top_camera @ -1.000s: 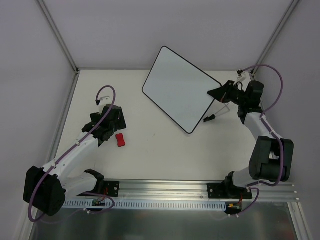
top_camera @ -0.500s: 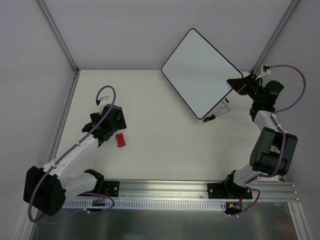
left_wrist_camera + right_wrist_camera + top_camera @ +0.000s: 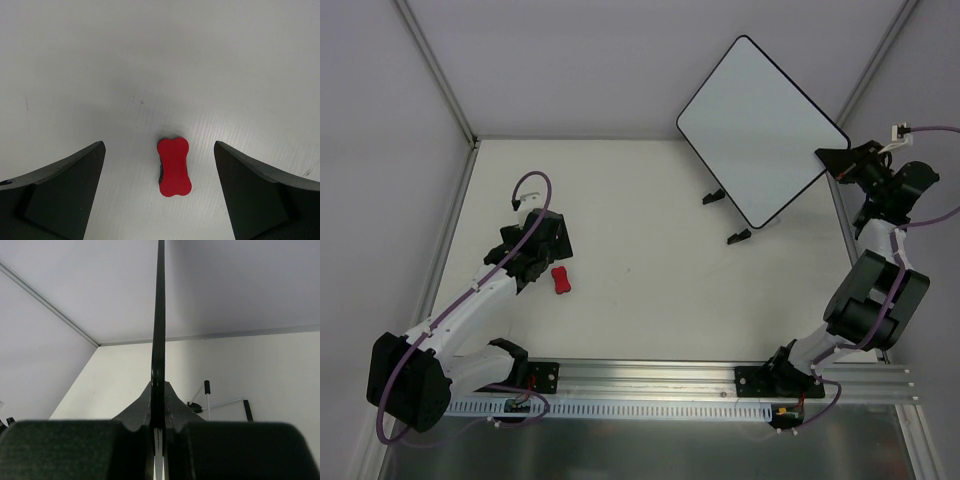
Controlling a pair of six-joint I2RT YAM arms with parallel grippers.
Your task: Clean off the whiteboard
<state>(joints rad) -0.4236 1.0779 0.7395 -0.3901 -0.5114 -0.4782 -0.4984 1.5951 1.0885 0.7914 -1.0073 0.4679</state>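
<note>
Top view: the right tool (image 3: 832, 158) pinches the whiteboard (image 3: 760, 130) by its edge, raised over the far right corner of the counter (image 3: 650, 300); no writing shows.
Left wrist: the left tool (image 3: 159, 150) is spread, with the eraser (image 3: 174, 166) framed between its fingers, untouched.
Right wrist: the board appears edge-on.
Probable step: presenting the board. The next move calls for lowering the whiteboard onto the stand.

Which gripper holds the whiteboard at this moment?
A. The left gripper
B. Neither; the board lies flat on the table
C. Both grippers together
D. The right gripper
D: the right gripper is shut on one edge of the whiteboard, and nothing else touches the board.
</note>
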